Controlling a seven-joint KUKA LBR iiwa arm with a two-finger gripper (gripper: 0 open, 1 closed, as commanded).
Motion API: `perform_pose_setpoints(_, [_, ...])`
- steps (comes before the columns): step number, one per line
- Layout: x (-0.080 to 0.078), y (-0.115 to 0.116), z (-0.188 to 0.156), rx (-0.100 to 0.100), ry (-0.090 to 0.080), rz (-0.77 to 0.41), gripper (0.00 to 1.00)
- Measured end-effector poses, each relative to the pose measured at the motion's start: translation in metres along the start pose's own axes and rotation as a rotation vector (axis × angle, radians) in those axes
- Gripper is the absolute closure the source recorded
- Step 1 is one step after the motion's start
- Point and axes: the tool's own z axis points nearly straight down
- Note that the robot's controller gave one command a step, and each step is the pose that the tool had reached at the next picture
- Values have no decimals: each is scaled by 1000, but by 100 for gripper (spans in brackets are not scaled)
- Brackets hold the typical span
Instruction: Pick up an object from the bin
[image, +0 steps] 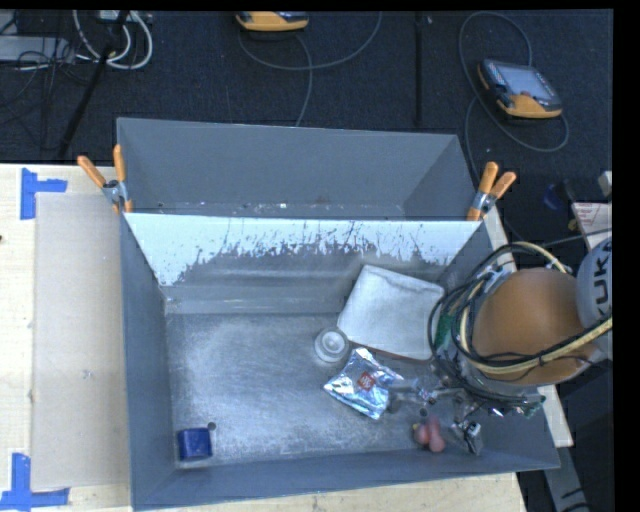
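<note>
My gripper (452, 405) is low in the bin's front right corner, under the arm's wrist. Just below it on the floor lies a small reddish-pink lump (430, 435), close to the front wall. To the gripper's left lies a crinkled silver foil packet (360, 386) with a red mark; its right end almost reaches the gripper. A flat white pouch (392, 310) leans behind them against the back wall.
A small clear round cap (330, 346) sits left of the white pouch, near the bin's middle. A blue cube (194, 443) lies in the front left corner. The arm with its orange cover and cables hangs over the bin's right wall.
</note>
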Motion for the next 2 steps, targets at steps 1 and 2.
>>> perform_pose_setpoints(1, [1, 2, 2, -7, 4, -3, 100])
perform_pose_setpoints(2, [12, -28, -190, 0, 3, -56, 100])
